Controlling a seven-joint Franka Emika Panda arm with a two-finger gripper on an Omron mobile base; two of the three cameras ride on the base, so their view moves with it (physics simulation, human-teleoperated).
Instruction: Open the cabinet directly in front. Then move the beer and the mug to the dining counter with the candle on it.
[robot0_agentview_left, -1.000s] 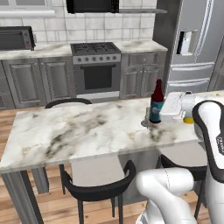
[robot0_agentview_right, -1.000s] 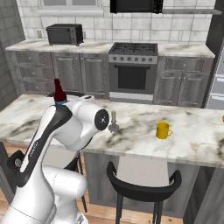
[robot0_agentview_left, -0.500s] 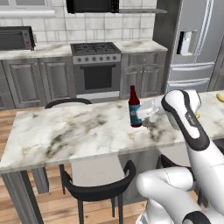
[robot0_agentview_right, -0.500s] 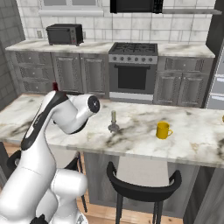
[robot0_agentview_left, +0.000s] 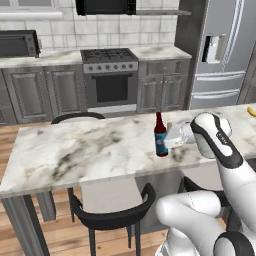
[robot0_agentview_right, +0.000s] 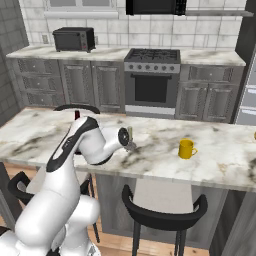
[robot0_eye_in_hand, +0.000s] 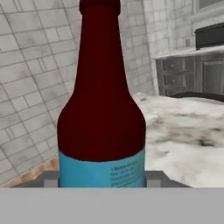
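**Left base view: beer upright in the air, not yet on the dining tabletop, claw around it — place it cleanly**

You have the beer (robot0_agentview_left: 160, 136) held up in the air, not yet on the dining counter (robot0_agentview_left: 75, 155), with the claw (robot0_agentview_left: 169, 138) reaching in from the bottle's right side. In the hand view the bottle (robot0_eye_in_hand: 101, 113) sits dead centre and very close, its blue label between the two finger ends, so the claw is clenched partway around the bottle's lower body; I judge it to be grasping the beer. The base is not yet resting on the marble.

To finish this step well, make sure the bottle's base is flat on the tabletop before you let go. Release by spreading the fingers evenly, so neither side drags the label and tips the bottle. Then back the claw straight away from the beer, toward the robot's own side, without lifting or twisting.

The candle (robot0_agentview_right: 130, 136) stands just beside the claw, on the far side from the beer; keep your retreat clear of it. The mug (robot0_agentview_right: 186, 148) already sits on the same tabletop, well apart from the beer, beyond the candle.
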